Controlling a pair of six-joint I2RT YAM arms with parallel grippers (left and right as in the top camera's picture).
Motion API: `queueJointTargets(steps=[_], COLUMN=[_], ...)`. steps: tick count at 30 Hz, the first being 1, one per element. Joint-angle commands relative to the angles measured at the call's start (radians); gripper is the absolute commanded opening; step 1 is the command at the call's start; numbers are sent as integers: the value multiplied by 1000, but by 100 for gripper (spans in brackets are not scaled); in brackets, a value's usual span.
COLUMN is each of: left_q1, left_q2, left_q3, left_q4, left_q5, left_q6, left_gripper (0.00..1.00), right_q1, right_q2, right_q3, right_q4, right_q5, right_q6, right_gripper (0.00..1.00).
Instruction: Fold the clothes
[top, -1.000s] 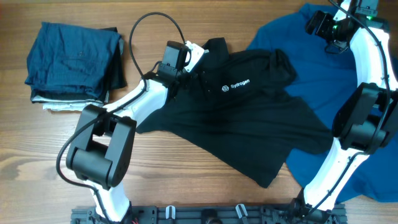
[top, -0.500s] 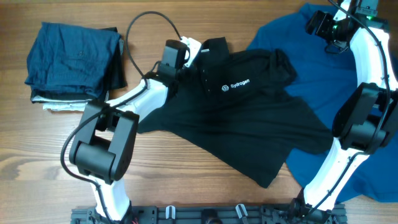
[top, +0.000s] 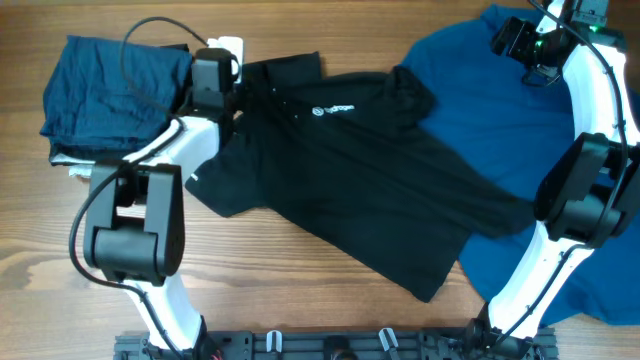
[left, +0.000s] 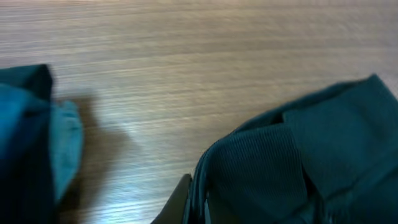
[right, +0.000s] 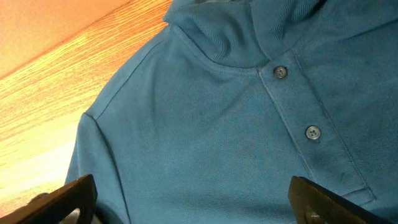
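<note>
A black short-sleeved collared shirt (top: 340, 170) with a small white chest logo (top: 333, 110) lies spread across the middle of the table. Its right side overlaps a bright blue shirt (top: 470, 70). My left gripper (top: 233, 72) is shut on the black shirt's collar at the shirt's upper left. In the left wrist view the dark ribbed collar (left: 273, 168) is bunched in the shut left gripper (left: 196, 205). My right gripper (top: 520, 40) hangs open over the blue shirt's buttoned placket (right: 292, 99). The right gripper (right: 199, 199) holds nothing, its fingertips (right: 68, 196) far apart.
A stack of folded clothes (top: 120, 100) with a dark blue one on top sits at the far left, close to the left gripper; its edge (left: 37, 137) shows in the left wrist view. A black cable (top: 150, 35) loops above the left arm. A rail (top: 330, 345) runs along the front edge.
The left gripper shut on the black shirt's collar and pulled it left toward the folded stack; the shirt slid left and stretched out. The right arm stayed put.
</note>
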Motion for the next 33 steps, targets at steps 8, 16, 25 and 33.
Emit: queueJointTargets(steps=[8, 16, 25, 33], left_q1=[62, 62, 52, -36], left_q2=[7, -309, -464, -460], left_q3=[1, 1, 0, 0], left_q4=[84, -164, -575, -642], left_q5=[35, 231, 394, 440], left_q6=[-195, -453, -483, -480], left_gripper=[50, 66, 4, 4], right_q1=[2, 2, 2, 2], right_q2=[-13, -13, -13, -13], right_q3=[-3, -3, -3, -3], right_q4=[5, 5, 7, 25], right_q5=[10, 10, 9, -13], right_q6=[0, 0, 2, 367], right_gripper=[100, 100, 99, 100])
